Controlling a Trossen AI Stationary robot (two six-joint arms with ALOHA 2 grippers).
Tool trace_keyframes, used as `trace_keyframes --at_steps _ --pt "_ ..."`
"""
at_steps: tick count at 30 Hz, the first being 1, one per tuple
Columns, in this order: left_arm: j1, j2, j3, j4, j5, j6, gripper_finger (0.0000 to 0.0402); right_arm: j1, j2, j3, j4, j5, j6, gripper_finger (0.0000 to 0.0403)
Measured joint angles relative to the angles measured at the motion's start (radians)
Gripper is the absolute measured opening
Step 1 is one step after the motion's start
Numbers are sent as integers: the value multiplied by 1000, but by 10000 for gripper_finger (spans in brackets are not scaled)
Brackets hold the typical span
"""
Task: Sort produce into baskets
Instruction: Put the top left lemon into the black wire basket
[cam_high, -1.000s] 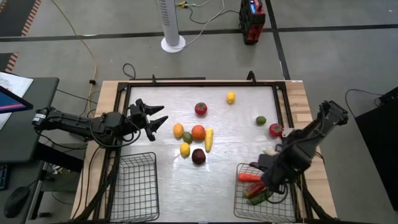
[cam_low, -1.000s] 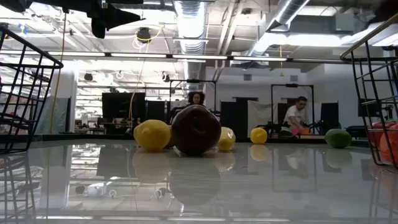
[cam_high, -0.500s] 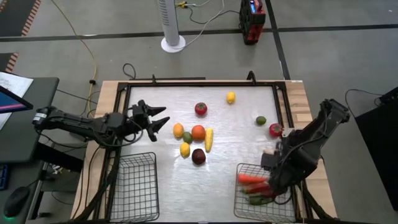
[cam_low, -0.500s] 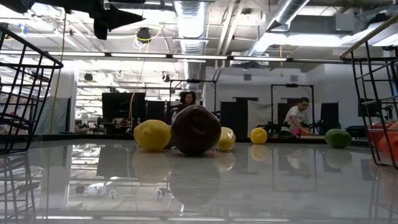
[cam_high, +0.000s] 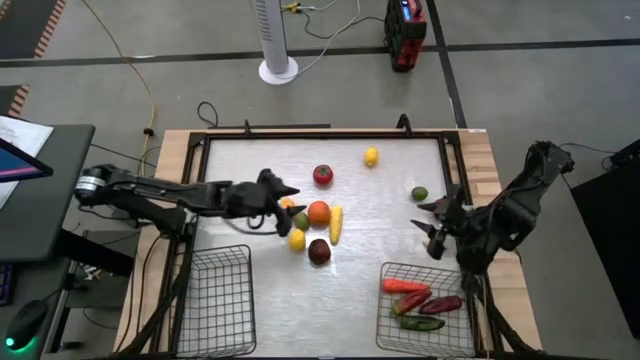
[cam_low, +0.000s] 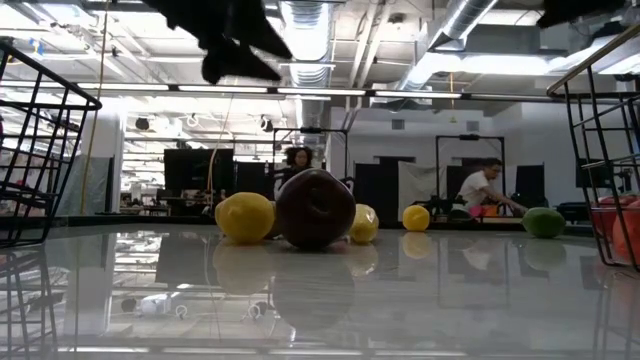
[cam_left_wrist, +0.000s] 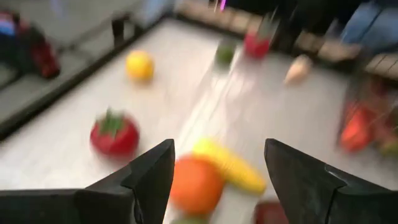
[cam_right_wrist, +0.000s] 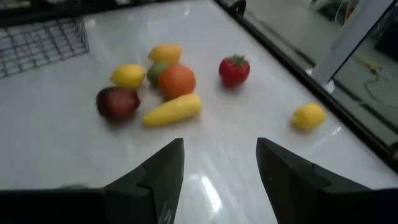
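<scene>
1. Table is the biggest thing, shiny and white, with a dark frame round it.
2. Two wire baskets sit at the near edge. The left basket has bare mesh. The right basket holds a red-orange piece, a dark red piece and a green piece.
3. Left arm reaches in from the left side. Its left gripper hangs over the pile of fruit in the middle, with its fingers spread apart and holding nothing.
4. Right arm comes in from the right side. Its right gripper is over the table, just far of the right basket, with its fingers spread apart and holding nothing.
5. Fruit pile in the middle: an orange, a long yellow piece, a dark purple round one, a yellow one, a small green one and a yellow-orange one, partly under the left gripper.
6. Red tomato sits a little far of the pile.
7. Small lemon lies near the far edge.
8. Green lime lies toward the right side, near the right gripper.
</scene>
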Motion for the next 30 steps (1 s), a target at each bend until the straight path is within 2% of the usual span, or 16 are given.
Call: trace_keyframes --at_steps 4,6,9,17,25,30 --pt "50 110 88 -238 114 -19 238 -54 -36 -94 183 30 -183 225" --pt "75 157 113 -310 183 -6 238 -87 -42 -116 272 30 -288 225" --pt "109 219 144 -368 213 -46 238 -133 -45 -124 371 34 -426 225" --pt "176 331 146 -455 212 -300 255 -244 -49 -124 526 54 -701 225" --pt "183 349 146 -474 119 -419 320 -269 -52 -124 520 54 -755 225" --pt "183 358 126 -424 91 -444 332 -258 -52 -124 516 54 -751 225"
